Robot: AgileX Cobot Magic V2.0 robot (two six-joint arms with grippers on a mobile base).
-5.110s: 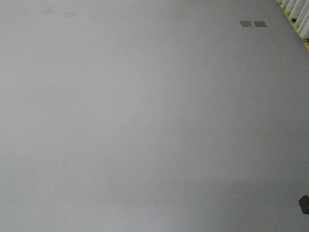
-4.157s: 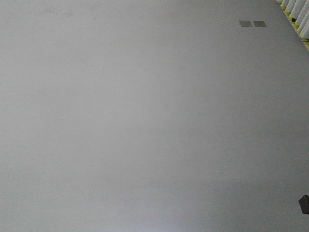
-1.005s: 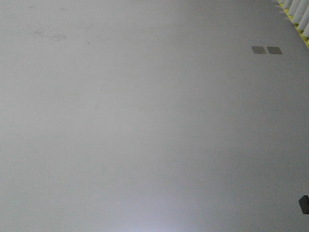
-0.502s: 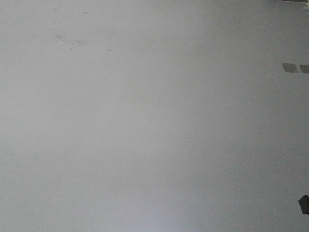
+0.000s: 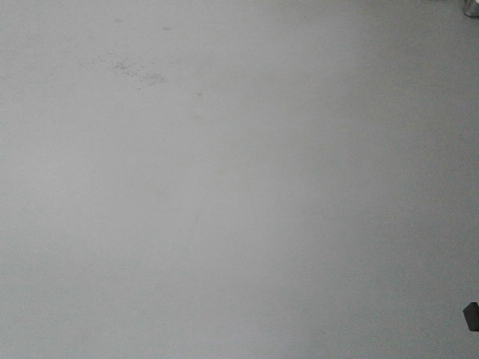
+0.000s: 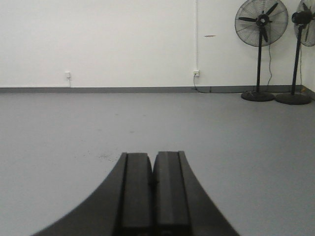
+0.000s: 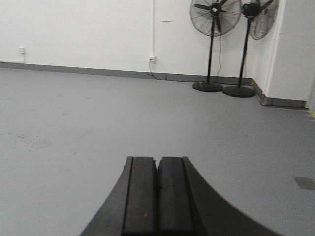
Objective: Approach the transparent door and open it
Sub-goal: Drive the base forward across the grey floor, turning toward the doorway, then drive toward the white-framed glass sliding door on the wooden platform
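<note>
The dark floor patches (image 7: 305,183) have been swung out of the front view, so a turn is judged underway. The door is seen nowhere yet: only floor (image 5: 239,224), wall (image 6: 98,39) and fans (image 7: 215,14). The left jaws and the right jaws are each pressed together, empty.

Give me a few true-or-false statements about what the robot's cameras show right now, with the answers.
1. The left gripper is shut with nothing between its fingers. True.
2. The right gripper is clamped on a door handle. False: it is shut on nothing.
3. Two pedestal fans stand by the white wall. True.
4. The transparent door is in view. False: no view shows it.
5. The front camera looks at a table. False: it shows bare grey floor.
</note>
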